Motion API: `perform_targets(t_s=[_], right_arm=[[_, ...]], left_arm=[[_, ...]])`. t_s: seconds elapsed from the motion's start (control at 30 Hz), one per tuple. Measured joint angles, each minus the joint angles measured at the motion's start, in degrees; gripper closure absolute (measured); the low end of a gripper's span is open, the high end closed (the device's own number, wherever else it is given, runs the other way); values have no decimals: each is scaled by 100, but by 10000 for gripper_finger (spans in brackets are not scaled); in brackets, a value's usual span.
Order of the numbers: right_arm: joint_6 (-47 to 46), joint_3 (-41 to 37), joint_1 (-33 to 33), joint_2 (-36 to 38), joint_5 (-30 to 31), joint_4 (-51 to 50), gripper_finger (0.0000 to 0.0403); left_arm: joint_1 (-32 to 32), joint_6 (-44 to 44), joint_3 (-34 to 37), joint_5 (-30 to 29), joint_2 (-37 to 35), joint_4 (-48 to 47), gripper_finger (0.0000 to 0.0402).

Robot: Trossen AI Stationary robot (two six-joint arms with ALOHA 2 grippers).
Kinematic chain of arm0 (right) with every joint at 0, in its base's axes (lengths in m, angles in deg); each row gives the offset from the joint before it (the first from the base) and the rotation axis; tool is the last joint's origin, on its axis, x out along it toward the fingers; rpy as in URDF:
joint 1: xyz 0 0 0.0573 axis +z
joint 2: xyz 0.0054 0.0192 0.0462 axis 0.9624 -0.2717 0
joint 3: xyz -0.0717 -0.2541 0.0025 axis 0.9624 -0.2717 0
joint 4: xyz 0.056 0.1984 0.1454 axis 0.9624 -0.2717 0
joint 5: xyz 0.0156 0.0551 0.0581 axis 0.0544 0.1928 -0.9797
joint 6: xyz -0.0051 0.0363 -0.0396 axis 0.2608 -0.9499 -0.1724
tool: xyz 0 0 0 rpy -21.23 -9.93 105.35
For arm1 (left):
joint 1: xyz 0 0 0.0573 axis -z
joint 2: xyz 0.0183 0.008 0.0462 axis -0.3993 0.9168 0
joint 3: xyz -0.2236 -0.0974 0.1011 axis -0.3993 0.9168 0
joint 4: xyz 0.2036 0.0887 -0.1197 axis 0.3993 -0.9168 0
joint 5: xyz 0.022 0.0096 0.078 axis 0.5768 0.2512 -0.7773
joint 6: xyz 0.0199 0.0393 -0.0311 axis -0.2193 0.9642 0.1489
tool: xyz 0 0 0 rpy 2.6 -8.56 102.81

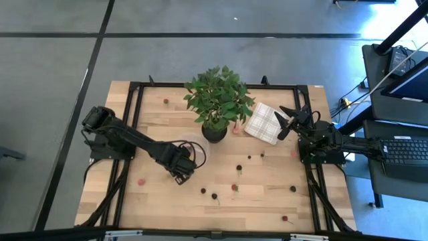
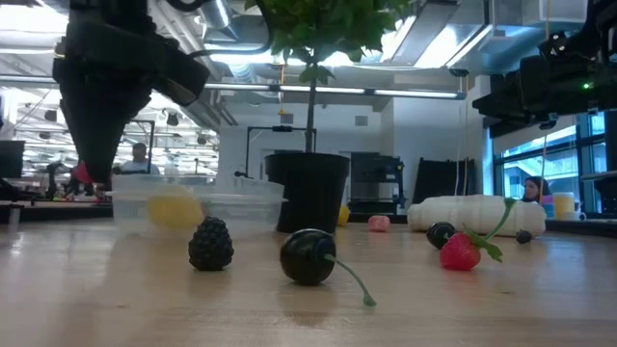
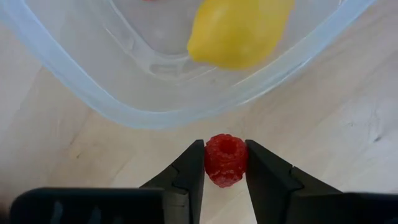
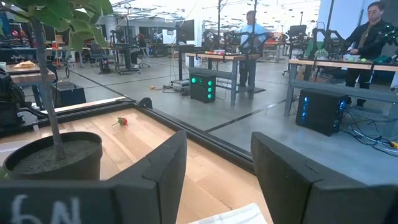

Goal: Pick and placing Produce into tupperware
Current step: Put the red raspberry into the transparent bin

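Note:
A red raspberry (image 3: 226,159) sits between the fingers of my left gripper (image 3: 225,180), which is shut on it just beside the rim of the clear tupperware (image 3: 124,111). A yellow lemon (image 3: 239,31) lies inside the tupperware. In the high view my left gripper (image 1: 184,167) hangs over the table's middle left, next to the tupperware (image 1: 200,148). More produce lies loose on the wood, such as a blackberry (image 2: 210,243), a dark cherry (image 2: 308,255) and a strawberry (image 2: 463,251). My right gripper (image 4: 217,168) waits open at the right edge. My left gripper pinches the raspberry's two opposite sides (image 3: 208,160) between its two fingers. The fingers come from above and point down. The raspberry is lifted clear of the table, its hollow end facing up toward the camera, close to the tupperware's outer wall.
A potted green plant (image 1: 217,100) stands at the far middle, with a folded white checked cloth (image 1: 264,122) to its right. Berries are scattered over the near half of the table (image 1: 234,187) and one lies at the far left (image 1: 166,102).

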Motion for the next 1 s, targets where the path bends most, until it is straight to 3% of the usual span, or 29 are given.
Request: perform_targets(t_s=[0.37, 0.77, 1.0], right_arm=[[22, 0, 0, 1, 1, 0, 221], [22, 0, 0, 0, 1, 0, 221], [22, 0, 1, 0, 0, -1, 221]], left_arm=[[103, 1, -9, -7, -331, -4, 309], [-202, 232, -11, -1694, -508, -11, 303], [-610, 310, -13, -1780, -262, 58, 302]])
